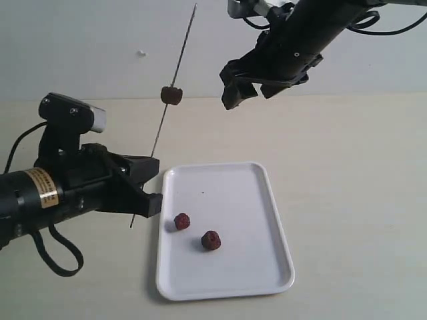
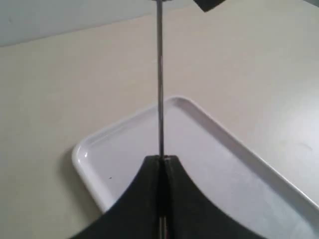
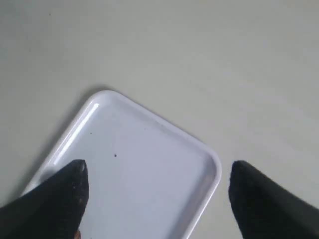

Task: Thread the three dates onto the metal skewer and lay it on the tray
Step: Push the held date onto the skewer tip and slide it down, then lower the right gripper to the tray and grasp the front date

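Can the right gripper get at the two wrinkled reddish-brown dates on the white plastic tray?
Probably yes: the right gripper hangs open and empty, and both dates lie uncovered on the tray, nothing above them.

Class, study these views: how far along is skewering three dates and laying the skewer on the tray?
Done: one date sits threaded on the metal skewer. In hand: the left gripper is shut on the skewer, holding it tilted; the right gripper is open and empty. Left: two dates lie on the tray, unthreaded, and the skewer is not yet laid down.
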{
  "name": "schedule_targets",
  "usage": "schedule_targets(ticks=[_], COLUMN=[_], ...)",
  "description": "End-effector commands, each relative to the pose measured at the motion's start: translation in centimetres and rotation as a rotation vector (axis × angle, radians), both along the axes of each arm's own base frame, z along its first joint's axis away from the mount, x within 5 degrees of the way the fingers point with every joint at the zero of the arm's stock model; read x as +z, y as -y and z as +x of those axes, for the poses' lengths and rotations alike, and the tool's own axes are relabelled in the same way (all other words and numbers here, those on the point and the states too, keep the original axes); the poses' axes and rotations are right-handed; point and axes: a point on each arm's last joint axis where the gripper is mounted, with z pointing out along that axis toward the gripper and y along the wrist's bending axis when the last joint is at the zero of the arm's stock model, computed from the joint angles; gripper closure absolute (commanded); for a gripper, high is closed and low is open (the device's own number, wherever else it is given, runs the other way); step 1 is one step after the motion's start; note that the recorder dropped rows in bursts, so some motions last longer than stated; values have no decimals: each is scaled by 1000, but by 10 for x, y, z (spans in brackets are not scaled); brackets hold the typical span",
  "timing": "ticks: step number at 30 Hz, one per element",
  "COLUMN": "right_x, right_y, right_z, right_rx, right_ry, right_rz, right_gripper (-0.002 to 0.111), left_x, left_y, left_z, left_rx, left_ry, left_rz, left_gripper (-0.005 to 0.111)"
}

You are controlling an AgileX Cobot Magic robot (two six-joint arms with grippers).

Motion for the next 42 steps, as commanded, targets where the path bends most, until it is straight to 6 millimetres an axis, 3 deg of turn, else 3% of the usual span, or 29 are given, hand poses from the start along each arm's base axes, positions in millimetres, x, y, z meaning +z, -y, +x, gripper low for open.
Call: schedule_targets(ticks=[1, 5, 8, 10, 12, 14, 15, 18, 19, 24, 27, 35, 40, 42], right_x=[3, 2, 1, 0, -3, -3, -7, -18, -27, -57, -73, -87, -112, -121], right_y=[3, 1, 0, 0, 0, -4, -10, -24, -38, -72, -76, -86, -90, -96], right_z=[-2, -6, -9, -9, -11, -15, -22, -32, -37, -55, -59, -54, -53, -57], right_rx=[-30, -5, 77, 78, 62, 61, 122, 277, 374, 700, 769, 384, 192, 205], right_ry=[-7, -46, -55, -62, -102, -161, -189, -192, -208, -262, -308, -404, -524, -552], right_rz=[-2, -1, -27, -26, -20, 31, 37, -18, -43, -161, -308, -212, -195, -220], right_gripper=[33, 33, 33, 33, 33, 33, 34, 35, 36, 40, 40, 40, 40, 40], left_x=[4, -3, 1, 6, 3, -5, -8, -8, -7, -2, -4, -5, -5, -5], left_y=[-6, -7, 2, 4, -4, -11, -16, -23, -29, -46, -55, -54, -54, -53], left_z=[-1, -2, -11, -9, 1, 1, 0, 0, -1, -1, -3, -3, -2, -2], left_rx=[36, 43, -134, -116, 34, 91, 136, 194, 219, 278, 292, 282, 281, 280], left_ry=[25, -64, 65, 59, -86, -259, -364, -455, -477, -497, -493, -465, -462, -457], left_rz=[-72, 7, 43, -21, 9, 188, 277, 333, 344, 353, 361, 334, 331, 326], left_gripper=[107, 107, 107, 107, 107, 107, 107, 107, 107, 107, 107, 107, 107, 107])
